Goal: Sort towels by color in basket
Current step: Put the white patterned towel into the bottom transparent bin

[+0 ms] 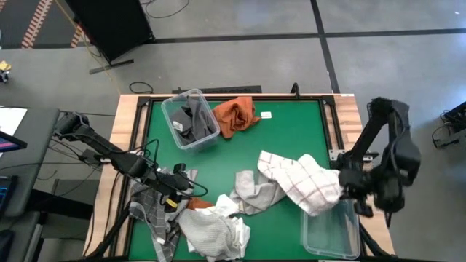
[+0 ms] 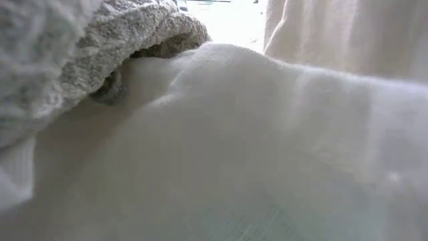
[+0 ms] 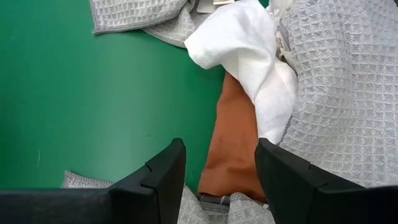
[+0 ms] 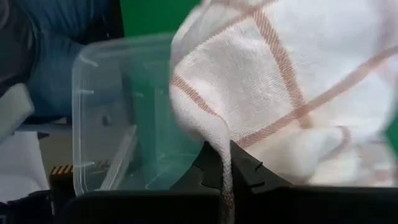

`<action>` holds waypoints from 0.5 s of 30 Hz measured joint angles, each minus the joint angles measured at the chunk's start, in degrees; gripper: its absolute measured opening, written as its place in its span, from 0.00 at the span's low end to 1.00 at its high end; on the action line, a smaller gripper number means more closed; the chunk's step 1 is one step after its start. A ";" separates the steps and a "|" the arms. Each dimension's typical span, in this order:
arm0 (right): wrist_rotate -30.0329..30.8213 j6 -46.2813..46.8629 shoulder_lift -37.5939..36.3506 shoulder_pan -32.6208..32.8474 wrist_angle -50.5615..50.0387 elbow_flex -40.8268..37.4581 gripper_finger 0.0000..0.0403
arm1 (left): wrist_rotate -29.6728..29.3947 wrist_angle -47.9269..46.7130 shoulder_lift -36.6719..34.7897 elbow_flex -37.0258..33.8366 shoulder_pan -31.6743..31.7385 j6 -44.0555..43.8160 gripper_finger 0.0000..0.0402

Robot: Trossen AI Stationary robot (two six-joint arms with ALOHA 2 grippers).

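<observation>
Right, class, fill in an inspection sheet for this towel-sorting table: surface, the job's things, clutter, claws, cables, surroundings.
Surface: green mat in a wood frame.
Job's things: dark grey towel in the far bin; orange towel beside it; grid towel draped over the near bin; grey towels and white towel heaped near the front; another orange cloth under the heap.
Clutter: small white tag.
Claws: left claw open above the orange cloth; right claw shut on the grid towel.
Cables: along the left arm and on the floor.
Surroundings: grey floor, dark panel.
</observation>
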 joint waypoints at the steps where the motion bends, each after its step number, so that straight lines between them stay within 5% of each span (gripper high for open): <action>1: -0.01 1.21 0.71 0.78 1.74 -1.67 0.05 | -0.02 -0.01 0.00 0.00 0.01 0.03 0.45; 8: -0.95 3.58 7.24 1.70 18.30 -13.38 0.05 | -0.13 1.43 0.00 -0.05 1.89 1.60 0.45; 15: -1.47 2.69 14.09 -0.33 24.47 -16.88 0.05 | -0.13 14.47 0.00 -0.07 5.33 13.71 0.45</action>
